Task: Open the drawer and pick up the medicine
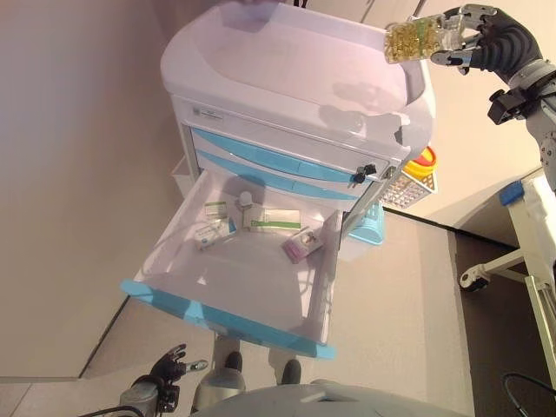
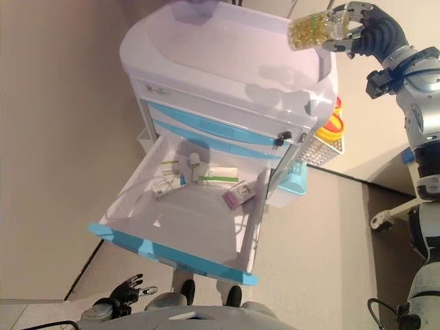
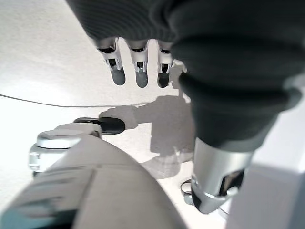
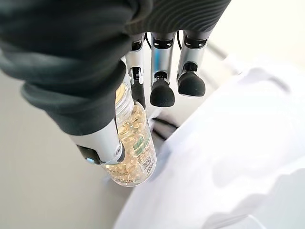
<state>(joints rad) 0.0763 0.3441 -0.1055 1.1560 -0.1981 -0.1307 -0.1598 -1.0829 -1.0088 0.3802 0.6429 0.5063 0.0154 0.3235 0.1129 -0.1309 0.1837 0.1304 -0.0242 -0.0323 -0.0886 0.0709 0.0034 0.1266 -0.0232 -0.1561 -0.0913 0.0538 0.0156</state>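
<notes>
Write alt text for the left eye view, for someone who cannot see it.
The right robot hand holds a clear bottle of yellow capsules above the far right corner of a white medical cart. The cart's bottom blue-fronted drawer is pulled out, with small medicine boxes inside. The left robot hand hangs low, empty.
</notes>
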